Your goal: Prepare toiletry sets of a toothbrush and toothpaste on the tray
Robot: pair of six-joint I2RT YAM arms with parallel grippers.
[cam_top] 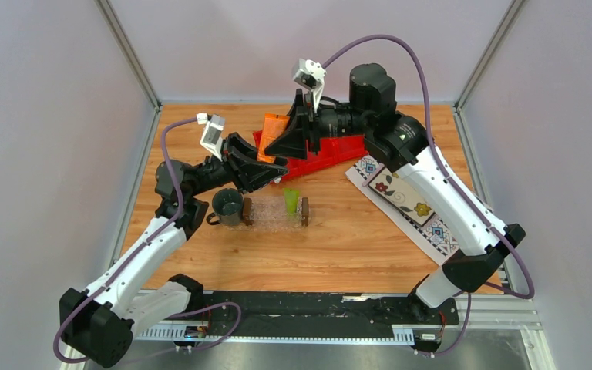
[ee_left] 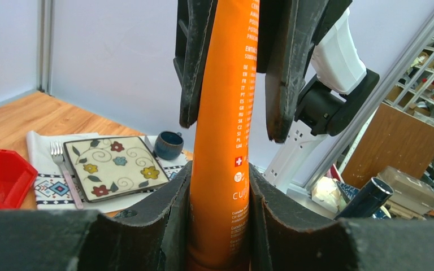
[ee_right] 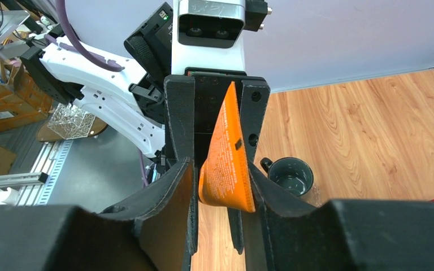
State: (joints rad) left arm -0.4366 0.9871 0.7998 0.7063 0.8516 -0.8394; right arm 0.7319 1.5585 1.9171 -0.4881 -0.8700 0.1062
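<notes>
A wooden table (cam_top: 354, 247) where two robot arms meet above a red bin (cam_top: 339, 150) at the far side. The left gripper (ee_left: 219, 180) clamps the orange toothpaste (ee_left: 226, 113) by its body, and the right gripper (ee_right: 223, 169) is still part open around its flat end. Nearer, the clear tray (cam_top: 258, 220) holds only the green toothpaste (cam_top: 291, 200). No toothbrush is visible, so the sets look unfinished.

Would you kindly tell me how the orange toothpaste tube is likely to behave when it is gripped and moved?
The orange toothpaste tube probably squashes rather than resists: it tapers to a flat crimped end. Its glossy skin may slip, though only the left hand pinches it. Laid flat, that taper should stop it rolling.
</notes>
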